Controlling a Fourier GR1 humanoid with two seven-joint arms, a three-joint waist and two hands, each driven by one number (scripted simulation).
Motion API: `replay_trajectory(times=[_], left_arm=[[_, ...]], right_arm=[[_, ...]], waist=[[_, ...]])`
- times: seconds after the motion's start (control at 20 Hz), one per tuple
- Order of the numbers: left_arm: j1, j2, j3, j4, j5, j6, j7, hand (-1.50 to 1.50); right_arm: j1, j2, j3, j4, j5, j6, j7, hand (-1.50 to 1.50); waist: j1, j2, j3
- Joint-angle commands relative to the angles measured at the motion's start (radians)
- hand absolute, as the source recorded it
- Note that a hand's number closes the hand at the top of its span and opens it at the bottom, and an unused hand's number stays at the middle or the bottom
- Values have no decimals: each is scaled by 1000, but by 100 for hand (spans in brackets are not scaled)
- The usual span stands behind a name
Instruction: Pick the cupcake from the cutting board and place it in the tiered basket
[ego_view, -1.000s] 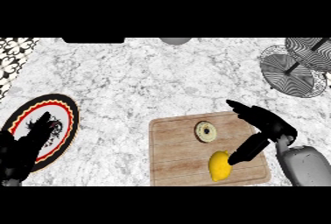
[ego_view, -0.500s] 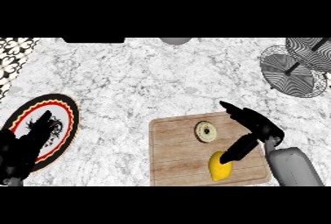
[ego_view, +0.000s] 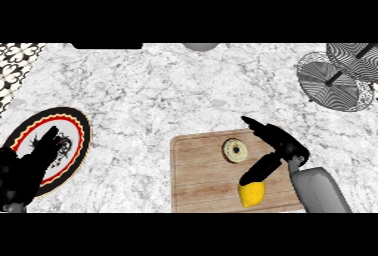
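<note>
The cupcake (ego_view: 235, 150), a small round pale thing with a tan rim, sits near the top middle of the wooden cutting board (ego_view: 199, 175). My right hand (ego_view: 275, 145) hovers just right of it over the board, open, fingers spread above and thumb pointing down-left, not touching the cupcake. The tiered basket (ego_view: 338, 80), black-and-white wire patterned, stands at the far upper right. My left hand (ego_view: 29, 165) rests open at the left edge over a plate.
A yellow lemon-like item (ego_view: 252, 194) lies on the board's lower part, below my right thumb. A round plate (ego_view: 70, 145) with red and black rim sits at the left. A patterned floor shows at the upper left corner.
My right hand has slid left across the board, closing the gap to the cupcake. The left hand has stayed in place.
</note>
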Motion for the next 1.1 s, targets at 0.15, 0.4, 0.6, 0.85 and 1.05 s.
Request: replay_trajectory(times=[0.15,0.4,0.6,0.85,1.05], left_arm=[[31,-32,48,25,-37,-42,-51,0],[-49,-57,51,115,-74,-26,-81,0],[-90,-29,77,68,-43,-60,23,0],[8,-42,64,-19,-50,-68,18,0],[-64,-65,76,126,-91,-54,-67,0]], right_arm=[[-31,32,-47,21,8,19,20,-150],[-22,90,1,132,86,-35,-70,-150],[7,111,21,90,103,-38,-61,-150],[22,118,78,194,188,-80,-288,150],[-51,141,13,227,175,-124,-298,150]], waist=[[-1,0,0],[-2,0,0],[-4,0,0],[5,-1,1],[-3,1,0]])
